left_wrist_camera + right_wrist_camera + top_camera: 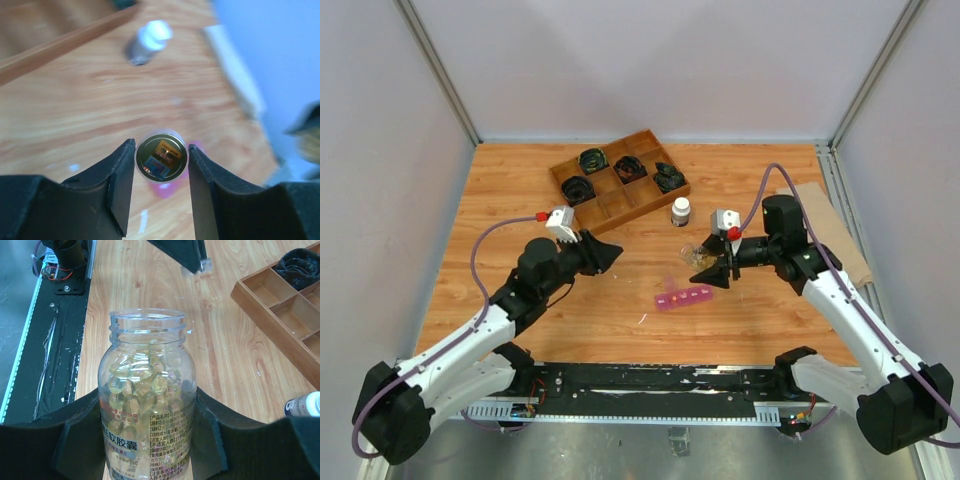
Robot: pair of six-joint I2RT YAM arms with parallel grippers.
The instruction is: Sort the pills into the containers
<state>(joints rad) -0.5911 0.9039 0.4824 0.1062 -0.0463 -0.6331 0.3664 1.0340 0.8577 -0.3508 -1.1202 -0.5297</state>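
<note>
Right now the right claw (147, 405) is clamped on the open clear jar (145, 335) of tan-yellow pills (142, 387), near the translucent pink compartment strip (685, 298) on the wooden desk (520, 190), while the left claw (161, 150) pinches a round silvery cap (161, 162).

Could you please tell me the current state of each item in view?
Jar: uncapped, part-filled with pills, gripped by right end effector.
Lid: off the jar, clamped in left end effector.
White-capped bottle: capped, upright.
Containers: lying flat; open or shut unclear.
Wooden tray: some compartments hold black coils.
</note>
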